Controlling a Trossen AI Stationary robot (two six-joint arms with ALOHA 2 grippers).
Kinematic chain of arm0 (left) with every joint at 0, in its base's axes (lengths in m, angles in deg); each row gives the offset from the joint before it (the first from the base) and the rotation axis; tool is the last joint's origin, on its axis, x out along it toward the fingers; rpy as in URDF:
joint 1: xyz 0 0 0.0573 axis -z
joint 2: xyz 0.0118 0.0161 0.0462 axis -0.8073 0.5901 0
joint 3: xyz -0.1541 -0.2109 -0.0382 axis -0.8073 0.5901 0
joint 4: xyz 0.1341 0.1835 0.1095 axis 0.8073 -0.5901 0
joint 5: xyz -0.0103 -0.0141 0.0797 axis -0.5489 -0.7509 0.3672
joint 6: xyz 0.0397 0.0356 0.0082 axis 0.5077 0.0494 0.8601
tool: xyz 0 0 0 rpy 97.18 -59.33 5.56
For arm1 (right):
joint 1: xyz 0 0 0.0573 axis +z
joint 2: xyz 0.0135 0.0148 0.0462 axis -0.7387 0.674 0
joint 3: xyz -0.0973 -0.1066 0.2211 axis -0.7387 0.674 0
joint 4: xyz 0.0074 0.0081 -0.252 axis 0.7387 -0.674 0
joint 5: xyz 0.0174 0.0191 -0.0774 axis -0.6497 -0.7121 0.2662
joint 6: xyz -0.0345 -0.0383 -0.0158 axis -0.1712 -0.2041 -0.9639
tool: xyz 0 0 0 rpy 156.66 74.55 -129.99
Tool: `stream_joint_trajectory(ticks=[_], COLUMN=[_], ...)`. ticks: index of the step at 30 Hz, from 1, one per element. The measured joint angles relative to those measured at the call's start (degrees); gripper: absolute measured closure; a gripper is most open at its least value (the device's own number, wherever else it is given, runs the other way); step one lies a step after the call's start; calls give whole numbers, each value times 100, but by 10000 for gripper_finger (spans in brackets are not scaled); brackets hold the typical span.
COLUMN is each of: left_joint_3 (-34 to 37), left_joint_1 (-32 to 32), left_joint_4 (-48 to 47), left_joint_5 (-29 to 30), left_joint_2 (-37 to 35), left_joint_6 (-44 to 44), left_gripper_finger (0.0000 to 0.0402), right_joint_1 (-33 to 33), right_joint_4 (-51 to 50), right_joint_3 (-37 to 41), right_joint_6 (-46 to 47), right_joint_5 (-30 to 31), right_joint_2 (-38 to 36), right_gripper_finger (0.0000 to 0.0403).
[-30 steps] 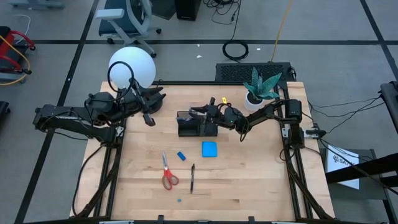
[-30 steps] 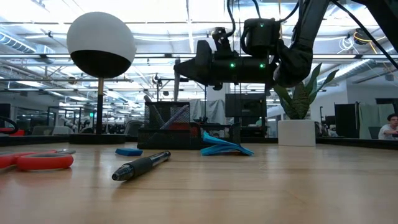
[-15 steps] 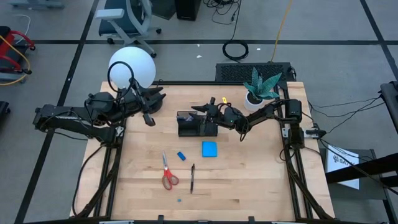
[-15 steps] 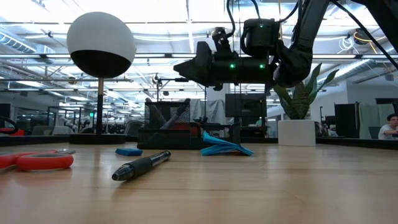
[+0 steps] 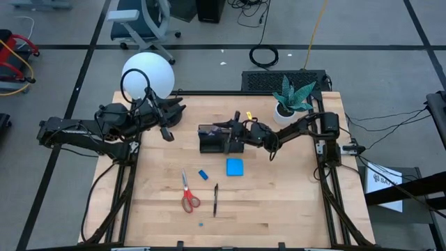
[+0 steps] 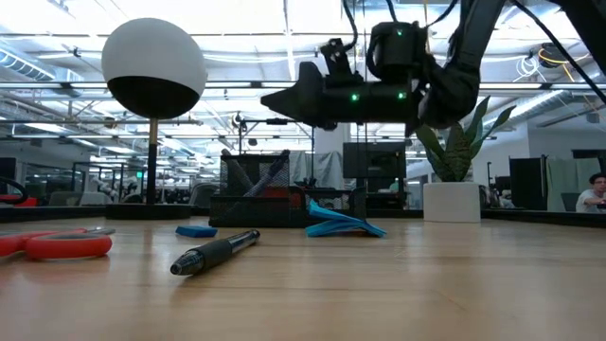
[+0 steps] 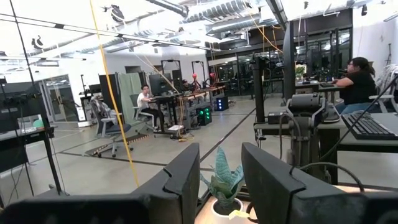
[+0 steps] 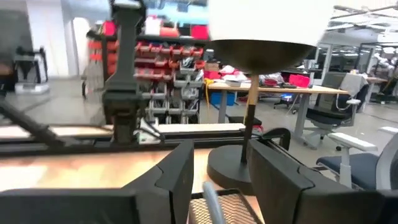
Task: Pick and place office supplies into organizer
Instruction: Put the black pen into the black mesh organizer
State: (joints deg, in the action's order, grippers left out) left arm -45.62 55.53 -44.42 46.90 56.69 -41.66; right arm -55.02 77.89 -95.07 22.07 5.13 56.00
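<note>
High view: the right gripper [image 5: 224, 127] is hovering over the organizer [image 5: 212, 139], fingers parted and empty; the left gripper [image 5: 178, 110] is waiting open beside the lamp [image 5: 148, 75].

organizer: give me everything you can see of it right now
The organizer is a small black mesh desk tray, upright on the wooden table near its far middle. A taller mesh section holds a slanted pen; a lower section runs beside it, with something red inside. The blue note pad lies just in front, apart. The right claw hovers above it, open and empty.
</note>
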Motion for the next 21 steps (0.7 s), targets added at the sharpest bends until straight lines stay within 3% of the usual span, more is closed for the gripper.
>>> stream_joint_trajectory(ticks=[3,13,21], left_joint_3=[0,0,0], left_joint_1=[0,-1,0], left_joint_4=[0,2,2], left_joint_5=[2,2,2], left_joint_2=[1,0,1], left_joint_6=[0,0,0], left_gripper_finger=[275,274,274], right_joint_1=[114,594,1134], right_joint_4=[-683,-4345,-6108], right_joint_3=[-132,-1162,-1678], right_joint_6=[-289,-1330,-2575], right_joint_5=[-4,-7,-114], right_joint_2=[-238,-1057,-1145], right_gripper_finger=[264,267,269])
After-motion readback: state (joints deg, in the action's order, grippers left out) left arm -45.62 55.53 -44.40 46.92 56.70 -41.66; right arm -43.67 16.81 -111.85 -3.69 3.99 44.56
